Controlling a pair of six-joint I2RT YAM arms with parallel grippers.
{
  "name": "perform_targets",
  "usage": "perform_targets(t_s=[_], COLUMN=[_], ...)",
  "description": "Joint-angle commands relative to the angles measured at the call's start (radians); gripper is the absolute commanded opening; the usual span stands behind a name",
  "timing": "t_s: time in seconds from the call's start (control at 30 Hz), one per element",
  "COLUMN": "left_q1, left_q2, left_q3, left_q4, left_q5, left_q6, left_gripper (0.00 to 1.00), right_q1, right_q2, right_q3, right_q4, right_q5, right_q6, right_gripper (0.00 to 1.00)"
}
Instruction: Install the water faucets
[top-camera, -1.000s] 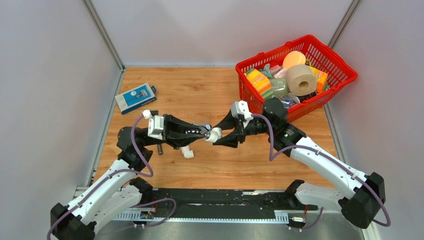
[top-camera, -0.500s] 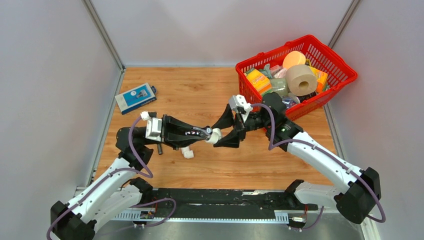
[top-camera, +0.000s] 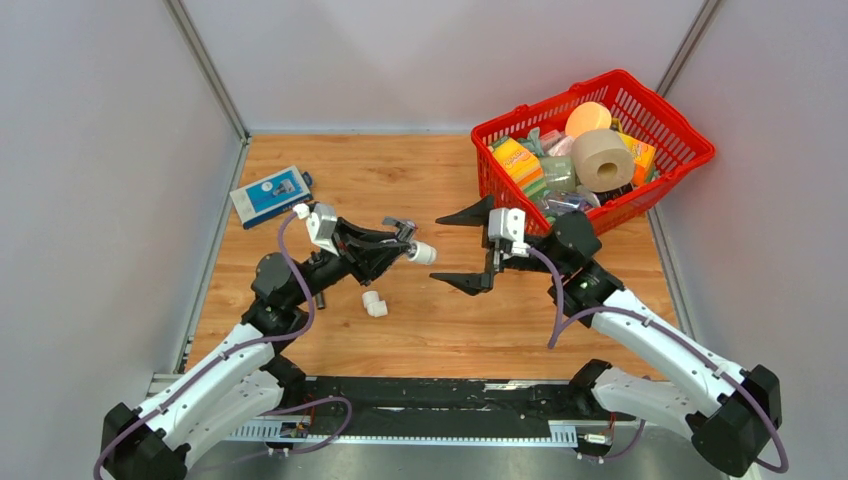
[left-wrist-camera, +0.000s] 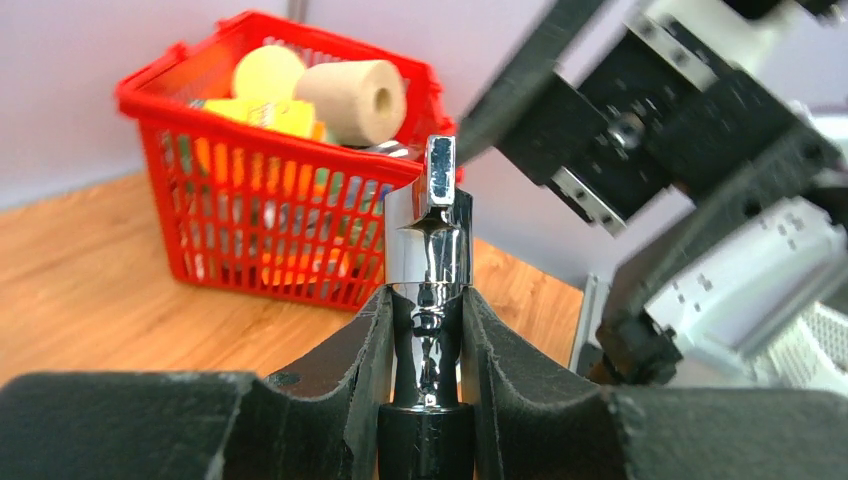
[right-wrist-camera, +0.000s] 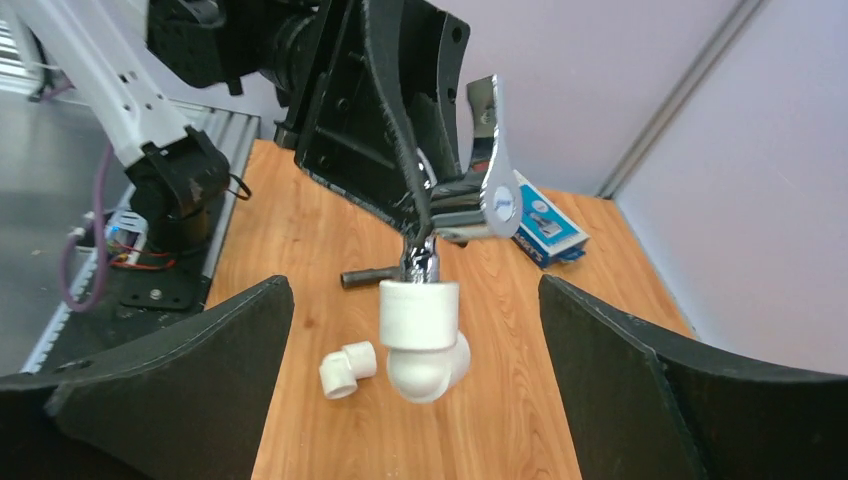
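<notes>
On the wooden table (top-camera: 430, 330), a loose white plastic elbow fitting (top-camera: 375, 303) lay near the dark grey L-shaped metal tap (right-wrist-camera: 374, 276). Above them, the left gripper (top-camera: 399, 242) pinched the shiny chrome faucet (left-wrist-camera: 430, 250), which carried a second white elbow (right-wrist-camera: 425, 340) on its end. The right gripper (top-camera: 436, 249) faced it, spread wide and holding nothing. Beyond sat a red plastic basket (top-camera: 655, 192).

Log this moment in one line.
left gripper: shut on chrome faucet | elbow: on faucet's end | right gripper: open, apart from elbow | spare elbow: on table

Wooden table (top-camera: 400, 190) bears basket (top-camera: 545, 101), blue box (top-camera: 270, 194), white elbow (top-camera: 375, 303), grey faucet (right-wrist-camera: 362, 277).
</notes>
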Motion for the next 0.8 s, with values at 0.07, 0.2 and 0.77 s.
perform_targets(t_s=[0.07,0.2,0.77], left_q1=[-0.003,-0.003,-0.003], left_q2=[-0.039,-0.036,0.015], left_q3=[0.013,-0.014,-0.007], left_q4=[-0.034,0.043,0.146], left_q5=[-0.298,-0.289,-0.225], left_q6=[-0.241,-0.333,-0.421], left_gripper=[0.00,0.00,0.00], right_q1=[0.009,0.011,0.011], right_q2=[-0.040,-0.008,0.189], right_q3=[-0.159,-0.228,-0.236], right_q4=[0.281,0.435,0.749], right_q5=[0.135,0.179,0.089], right_q6=[-0.072,-0.013,0.193], right_gripper=[0.99,0.97,0.84])
